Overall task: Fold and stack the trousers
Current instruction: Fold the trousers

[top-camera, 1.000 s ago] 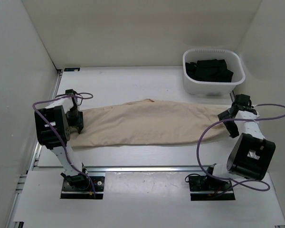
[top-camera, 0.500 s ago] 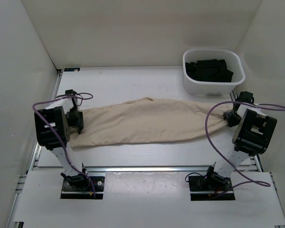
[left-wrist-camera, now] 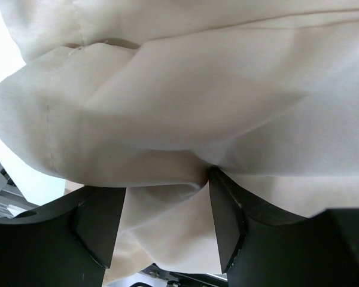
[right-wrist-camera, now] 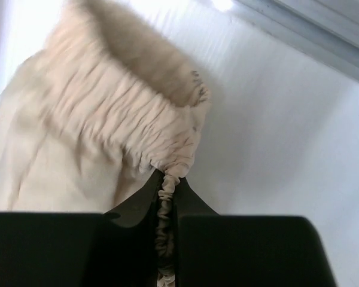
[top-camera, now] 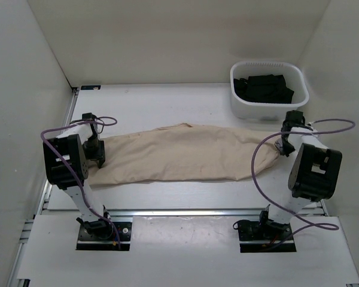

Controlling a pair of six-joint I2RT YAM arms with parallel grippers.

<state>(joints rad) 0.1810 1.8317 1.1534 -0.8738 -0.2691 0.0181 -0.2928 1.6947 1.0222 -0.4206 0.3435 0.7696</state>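
Right gripper point(right-wrist-camera: 166, 191) has swung in from the table's edge over the last second and its jaws have snapped together. They are clamped on the gathered, ruched end of the trousers point(top-camera: 179, 154), the band squeezed thin between the two black fingers point(right-wrist-camera: 136, 204). That pinched end sits just on the near side of the white tub point(top-camera: 266, 111), close to it but apart.

From there the trousers run away to the tub's left as one long beige strip lying flat on the white table point(top-camera: 167, 104).

At the end farthest from the tub sits the left gripper point(top-camera: 97, 153). Its jaws stand apart with loose cloth filling the gap and a crease meeting one inner fingertip. Whether they press the cloth, I cannot tell.

Dark folded items point(top-camera: 264, 88) sit inside the tub.
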